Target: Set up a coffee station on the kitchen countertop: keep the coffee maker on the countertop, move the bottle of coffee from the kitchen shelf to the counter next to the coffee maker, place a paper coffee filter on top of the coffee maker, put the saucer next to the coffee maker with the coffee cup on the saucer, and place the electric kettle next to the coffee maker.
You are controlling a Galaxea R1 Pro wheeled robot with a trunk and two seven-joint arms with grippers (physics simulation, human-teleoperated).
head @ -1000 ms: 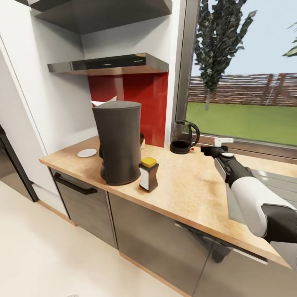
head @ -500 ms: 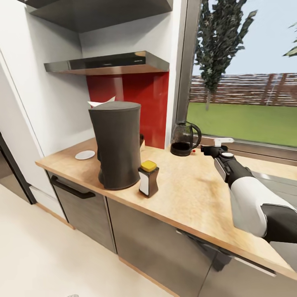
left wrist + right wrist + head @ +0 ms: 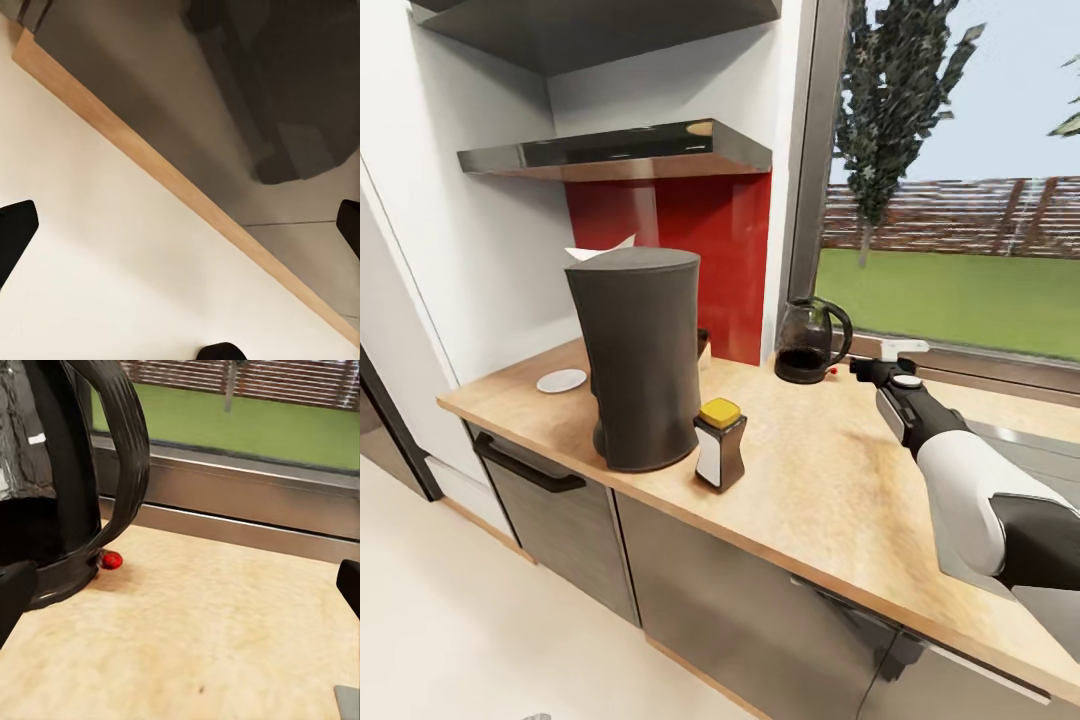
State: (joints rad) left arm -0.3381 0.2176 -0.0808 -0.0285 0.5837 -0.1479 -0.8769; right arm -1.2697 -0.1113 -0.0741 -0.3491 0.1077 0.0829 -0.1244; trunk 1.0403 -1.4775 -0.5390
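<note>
Change: the whole head view has drifted since a second ago, so the camera moved; the right gripper (image 3: pixel 868 369) still sits just beside the electric kettle (image 3: pixel 808 340).
Right claw: fingers spread wide, holding nothing, not touching the kettle handle (image 3: pixel 120 450).
Left claw: wide open, empty, over pale floor.
Countertop (image 3: pixel 830 470): coffee maker (image 3: pixel 635 355), bottle of coffee (image 3: pixel 718 443) just beside it, saucer (image 3: pixel 561 381) behind.
</note>
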